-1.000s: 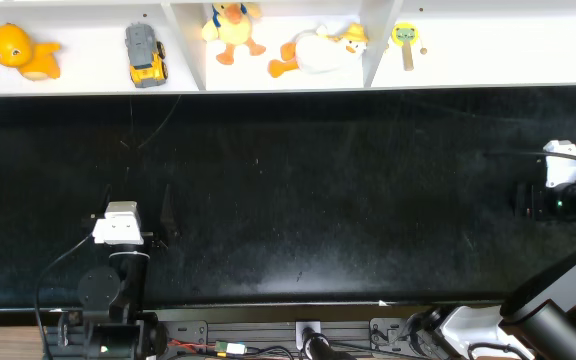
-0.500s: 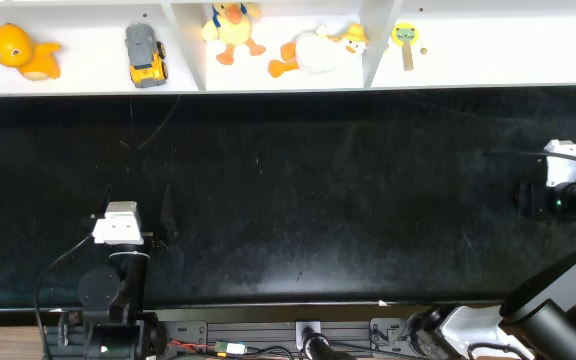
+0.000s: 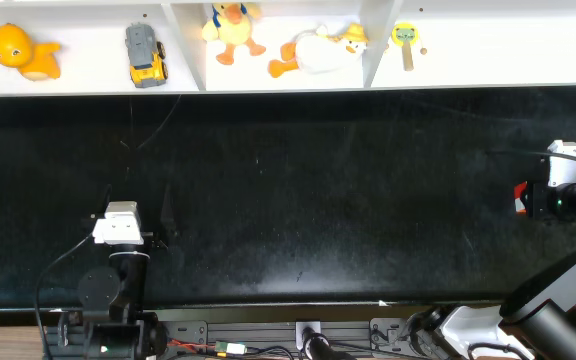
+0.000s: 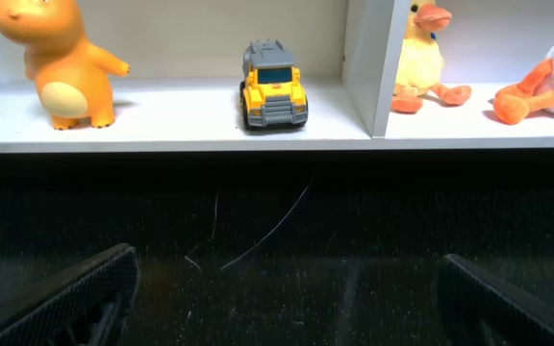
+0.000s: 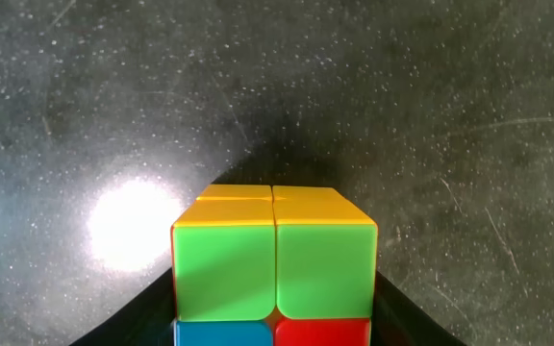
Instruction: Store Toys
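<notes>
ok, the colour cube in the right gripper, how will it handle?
Puzzle cube looks rigid with flat faces, so the right gripper should hold it squarely. Glossy tiles may be slippery. Seams suggest layers that could twist under an off-centre squeeze.

The left arm (image 3: 123, 285) is black with round joints, a white boxy camera housing (image 3: 118, 226) at its wrist and a thin black cable (image 3: 58, 265). The left gripper (image 4: 282, 288) has blunt black fingers (image 4: 70, 288). The right arm (image 3: 568, 285) matches, showing a green light (image 3: 559, 204).
</notes>
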